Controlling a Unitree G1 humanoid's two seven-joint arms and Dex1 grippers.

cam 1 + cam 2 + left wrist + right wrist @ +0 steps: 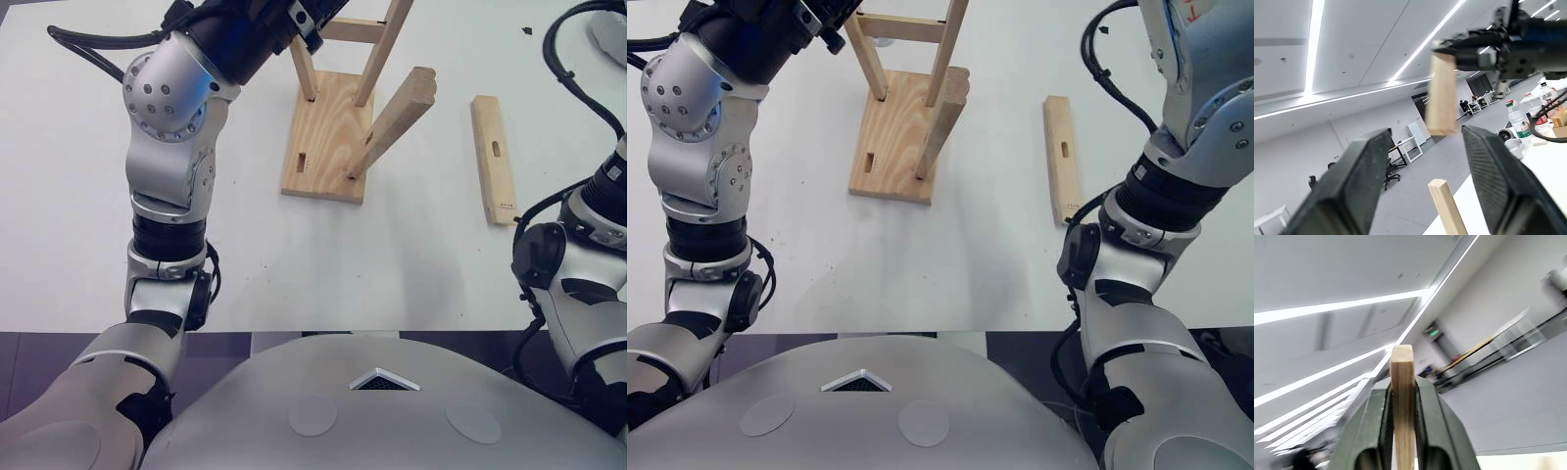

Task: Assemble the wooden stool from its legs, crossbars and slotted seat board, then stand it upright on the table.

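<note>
Step in hand: by my reading, mid-assembly; three legs stand in the board and a further piece is held ready.
Seat board (328, 147): lies flat on the table (411, 264), slotted face up, long axis running away from the robot.
Far legs: far-left leg (304, 69) and far-right leg (380, 49) stand in the far slots, long axes upward, joined by a crossbar (351, 29) lying level between them.
Near-right leg (397, 122): foot in the near right slot, top appearing to lean toward the robot's right; whether it is fully seated I cannot tell.
Empty slot (301, 162): near left of the board, nothing in it.
Loose leg (490, 176): flat on the table, well right of the board, long axis near-to-far.
Right gripper (1402, 387): fingers pinching a wooden bar (1402, 362), whose end pokes past the fingertips; leg or crossbar, I cannot tell.
Wooden bar's pose: held in the air, long axis roughly upright, lower end free.
Left gripper (1425, 142): fingers about half open, gripping nothing, with a leg top (1446, 210) between them.
Next move, as I judge it: draw the half-open fingers away from that leg, then line the bar's end squarely with its slot.
Risk: the near-right leg may tip or bind if pushed while aslant.
</note>
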